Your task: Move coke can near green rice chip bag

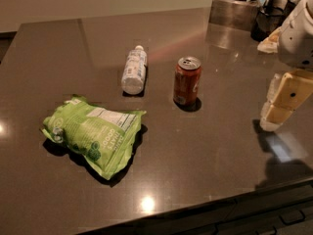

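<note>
The coke can (pixel 187 81), red-orange with a silver top and pull tab, stands upright near the middle of the dark countertop. The green rice chip bag (pixel 93 132), crinkled light green with a white nutrition label, lies flat at the front left, well apart from the can. My gripper (pixel 279 106) hangs at the right edge of the view, above the counter and to the right of the can, touching nothing. It holds nothing that I can see.
A clear plastic bottle (pixel 134 70) with a white label lies on its side left of the can. Metal containers and dark items (pixel 244 6) stand at the back right. The counter's front edge (pixel 205 202) runs along the bottom.
</note>
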`<state>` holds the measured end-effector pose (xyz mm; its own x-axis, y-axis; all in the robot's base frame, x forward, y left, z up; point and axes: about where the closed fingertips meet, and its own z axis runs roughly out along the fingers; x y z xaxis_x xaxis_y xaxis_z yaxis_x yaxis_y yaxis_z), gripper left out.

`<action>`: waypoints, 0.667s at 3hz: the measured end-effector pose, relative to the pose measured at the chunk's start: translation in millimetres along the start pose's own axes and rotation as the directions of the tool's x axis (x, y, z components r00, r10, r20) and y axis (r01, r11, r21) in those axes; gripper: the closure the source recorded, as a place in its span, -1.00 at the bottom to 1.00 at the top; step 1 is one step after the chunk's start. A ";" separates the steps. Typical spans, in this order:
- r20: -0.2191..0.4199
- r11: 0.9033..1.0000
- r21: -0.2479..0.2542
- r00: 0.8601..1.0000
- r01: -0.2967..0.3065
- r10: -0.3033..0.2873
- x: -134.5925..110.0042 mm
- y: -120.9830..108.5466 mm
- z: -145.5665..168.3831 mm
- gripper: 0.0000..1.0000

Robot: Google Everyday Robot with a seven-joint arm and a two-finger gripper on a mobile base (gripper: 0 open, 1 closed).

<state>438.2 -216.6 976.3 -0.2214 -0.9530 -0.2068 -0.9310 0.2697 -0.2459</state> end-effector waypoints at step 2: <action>0.091 0.999 -0.023 0.995 -0.044 0.046 -17.4 -12.5 16.1 -1.00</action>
<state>458.4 -201.2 967.7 -0.2365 -0.9232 -0.3028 -0.9268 0.3079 -0.2151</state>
